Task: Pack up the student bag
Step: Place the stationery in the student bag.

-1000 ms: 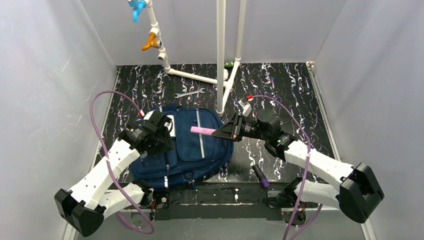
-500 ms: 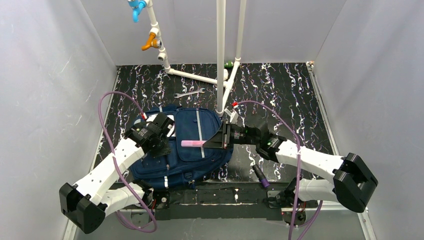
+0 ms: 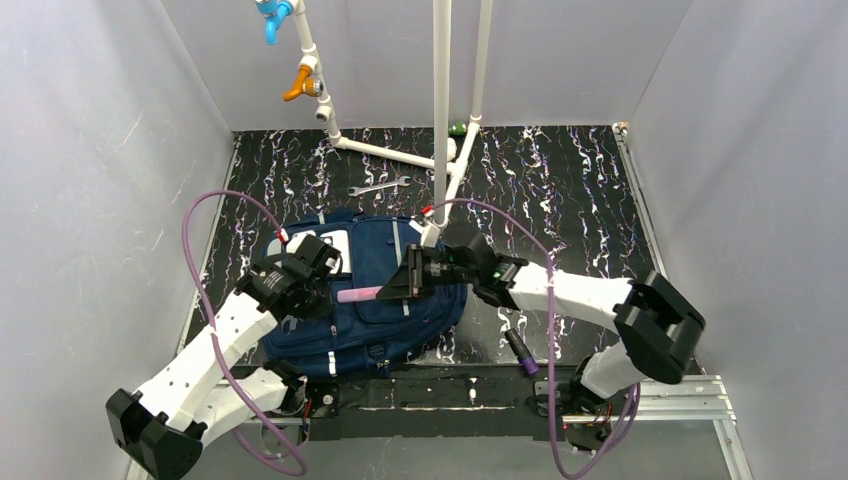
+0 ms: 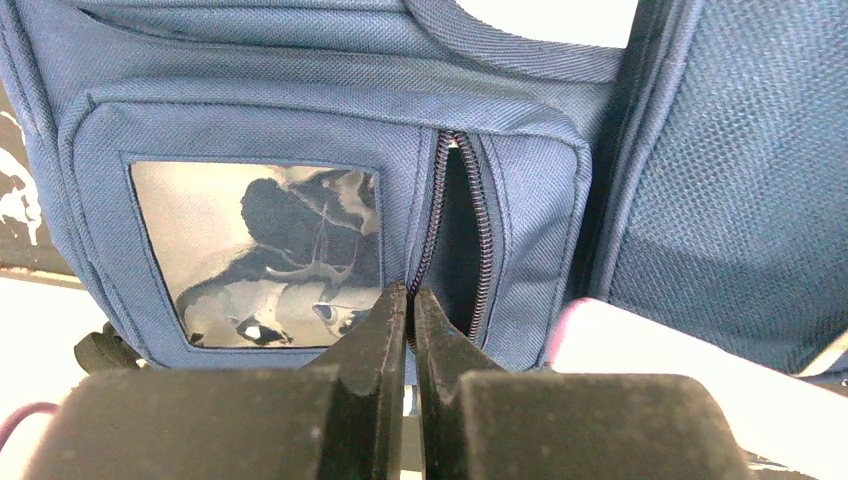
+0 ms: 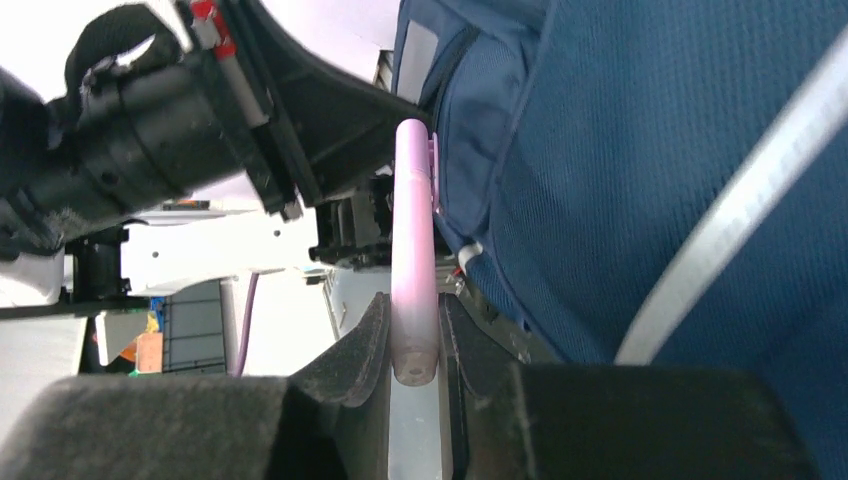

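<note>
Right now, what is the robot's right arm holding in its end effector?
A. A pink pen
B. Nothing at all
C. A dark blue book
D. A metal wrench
A: the right end effector is closed on a pink pen, one finger on each side of it, next to the navy student bag.

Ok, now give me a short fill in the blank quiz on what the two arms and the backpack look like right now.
1. The right gripper is shut on a ____ pen.
2. In front of the shut left gripper, the pocket zip of the student bag stands ____.
3. The silver tool lying beyond the bag is a ____.

Missing words: pink; open; wrench.
</note>
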### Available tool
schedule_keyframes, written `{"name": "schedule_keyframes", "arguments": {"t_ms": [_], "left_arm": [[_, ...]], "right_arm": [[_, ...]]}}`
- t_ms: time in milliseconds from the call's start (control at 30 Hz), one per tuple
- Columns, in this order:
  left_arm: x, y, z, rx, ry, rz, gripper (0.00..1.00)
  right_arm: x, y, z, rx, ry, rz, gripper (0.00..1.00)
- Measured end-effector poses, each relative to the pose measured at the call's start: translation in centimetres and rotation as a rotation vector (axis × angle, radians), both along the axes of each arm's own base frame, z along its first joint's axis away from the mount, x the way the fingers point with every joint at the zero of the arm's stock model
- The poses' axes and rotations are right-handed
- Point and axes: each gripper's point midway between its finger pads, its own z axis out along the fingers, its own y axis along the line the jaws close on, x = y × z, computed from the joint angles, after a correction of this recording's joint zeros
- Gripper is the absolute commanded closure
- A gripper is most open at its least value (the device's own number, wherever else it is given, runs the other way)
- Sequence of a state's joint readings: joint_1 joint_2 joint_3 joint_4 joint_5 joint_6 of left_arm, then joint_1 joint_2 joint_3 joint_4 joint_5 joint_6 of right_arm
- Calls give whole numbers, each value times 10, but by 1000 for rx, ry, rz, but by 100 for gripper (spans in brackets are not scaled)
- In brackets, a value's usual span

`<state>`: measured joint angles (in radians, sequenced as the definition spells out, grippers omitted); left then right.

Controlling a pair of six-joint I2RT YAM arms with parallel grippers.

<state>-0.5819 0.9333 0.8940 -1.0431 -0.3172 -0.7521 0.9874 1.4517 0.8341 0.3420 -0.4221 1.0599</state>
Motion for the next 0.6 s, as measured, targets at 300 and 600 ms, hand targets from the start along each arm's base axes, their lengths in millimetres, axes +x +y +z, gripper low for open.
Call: {"name": "schedule_keyframes", "arguments": {"t_ms": [300, 600], "left_arm": [[0, -2, 11, -38, -59, -40, 100], [-1, -3, 14, -48, -71, -63, 100]], "right_arm": [[11, 58, -30, -78, 10, 71, 99], [0, 85, -45, -78, 33, 108, 66]]}}
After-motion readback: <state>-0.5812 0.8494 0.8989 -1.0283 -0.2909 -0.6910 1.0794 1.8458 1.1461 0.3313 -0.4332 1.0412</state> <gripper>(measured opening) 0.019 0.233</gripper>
